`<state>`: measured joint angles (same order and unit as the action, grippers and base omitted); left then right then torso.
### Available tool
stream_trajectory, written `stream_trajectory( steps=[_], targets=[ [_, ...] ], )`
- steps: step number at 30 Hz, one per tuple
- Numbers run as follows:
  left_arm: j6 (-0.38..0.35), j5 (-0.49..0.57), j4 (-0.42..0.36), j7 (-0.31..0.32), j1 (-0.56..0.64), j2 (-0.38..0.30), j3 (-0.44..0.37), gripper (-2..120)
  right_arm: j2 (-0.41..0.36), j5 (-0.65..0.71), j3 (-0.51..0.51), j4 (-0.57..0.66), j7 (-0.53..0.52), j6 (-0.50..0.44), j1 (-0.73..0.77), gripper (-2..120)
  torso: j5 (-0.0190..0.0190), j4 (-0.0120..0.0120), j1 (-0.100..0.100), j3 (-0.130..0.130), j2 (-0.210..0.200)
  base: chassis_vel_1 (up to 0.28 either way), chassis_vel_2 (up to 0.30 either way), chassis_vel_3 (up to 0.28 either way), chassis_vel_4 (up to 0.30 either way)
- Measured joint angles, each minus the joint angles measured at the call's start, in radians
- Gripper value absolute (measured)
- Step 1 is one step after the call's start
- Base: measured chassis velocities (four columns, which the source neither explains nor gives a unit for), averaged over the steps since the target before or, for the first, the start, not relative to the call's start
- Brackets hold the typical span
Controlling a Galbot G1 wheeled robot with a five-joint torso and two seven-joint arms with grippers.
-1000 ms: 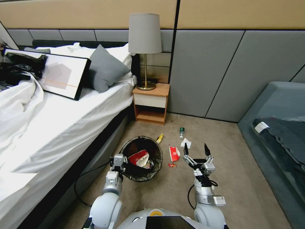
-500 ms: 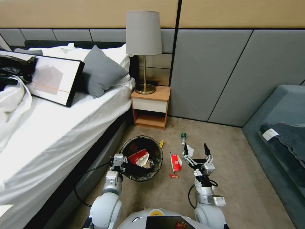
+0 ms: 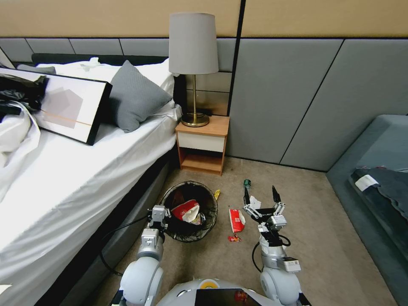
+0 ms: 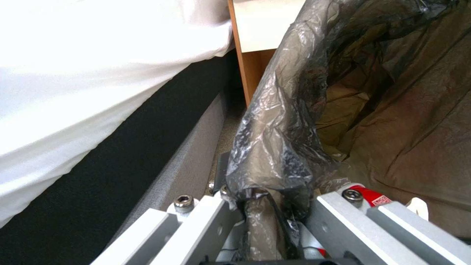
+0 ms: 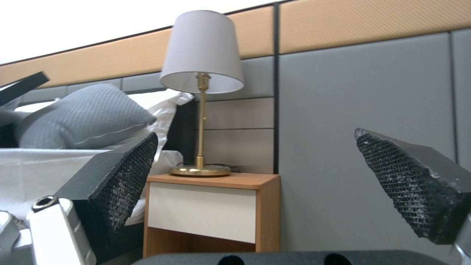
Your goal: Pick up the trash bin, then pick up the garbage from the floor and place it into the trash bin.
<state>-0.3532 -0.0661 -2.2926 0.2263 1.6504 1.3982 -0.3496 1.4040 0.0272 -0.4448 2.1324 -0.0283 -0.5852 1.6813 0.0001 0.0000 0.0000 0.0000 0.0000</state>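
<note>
Left gripper [image 3: 158, 213] clamped on left rim of trash bin [image 3: 189, 211], jaws pinching the folded black liner; bin close beside the bed [image 3: 85, 161], already holding a red-and-white packet and some white paper. Right gripper [image 3: 260, 198] hovering above the floor [image 3: 323, 238] right of the bin, jaws spread wide, nothing between them. Bin pickup judged done; garbage collection in hand. Nearest litter: small red scrap [image 3: 233, 238] and red-and-white packet [image 3: 236, 214], both on carpet between bin and right gripper. Just beyond: white tissue wad [image 3: 255, 202] roughly under the open jaws, then yellow wrapper [image 3: 217, 194] by the bin's far rim, then green-capped bottle [image 3: 247, 184]. Farthest: nightstand [image 3: 202, 143] with lamp [image 3: 194, 63] against the wall panels. Next move likely calls for lowering the right wrist onto one piece, tissue or packet closest, closing flat on carpet, then carrying over the bin opening
</note>
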Motion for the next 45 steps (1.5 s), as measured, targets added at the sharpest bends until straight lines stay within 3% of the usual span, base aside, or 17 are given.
stream_trajectory(
  steps=[11,13,15,17,24,45],
  targets=[
    [-0.001,-0.001,-0.005,0.001,0.008,-0.007,-0.001,2,-0.114,-0.006,-0.014,-0.015,0.095,0.161,-0.045,100,0.0001,0.0000,0.000,0.000,0.000,0.000,0.000,0.000,0.000],
    [-0.001,-0.002,-0.007,0.001,0.010,-0.007,-0.002,2,-0.171,-0.010,-0.005,-0.044,0.152,0.223,-0.061,100,-0.0001,0.0003,0.000,0.000,0.000,0.000,0.000,0.000,0.000],
    [-0.001,-0.002,-0.008,0.002,0.011,-0.006,-0.002,2,-0.181,-0.009,-0.003,-0.049,0.163,0.229,-0.062,100,0.0000,0.0002,0.000,0.000,0.000,0.000,0.000,0.000,0.000],
    [-0.001,-0.003,-0.008,0.002,0.013,-0.006,-0.003,2,-0.267,-0.008,0.016,-0.090,0.222,0.275,-0.066,100,-0.0001,0.0000,0.000,0.000,0.000,0.000,0.000,0.000,0.000],
    [-0.001,-0.005,-0.008,0.002,0.013,-0.007,-0.002,2,-0.386,-0.010,0.059,-0.210,0.275,0.315,-0.078,100,0.0001,0.0001,0.000,0.000,0.000,0.000,0.000,0.000,0.000],
    [0.001,-0.007,-0.007,0.002,0.015,-0.011,0.002,2,-0.412,-0.060,0.087,-0.554,0.334,0.225,-0.121,100,-0.0001,0.0000,0.000,0.000,0.000,0.000,0.000,0.000,0.000]
  ],
)
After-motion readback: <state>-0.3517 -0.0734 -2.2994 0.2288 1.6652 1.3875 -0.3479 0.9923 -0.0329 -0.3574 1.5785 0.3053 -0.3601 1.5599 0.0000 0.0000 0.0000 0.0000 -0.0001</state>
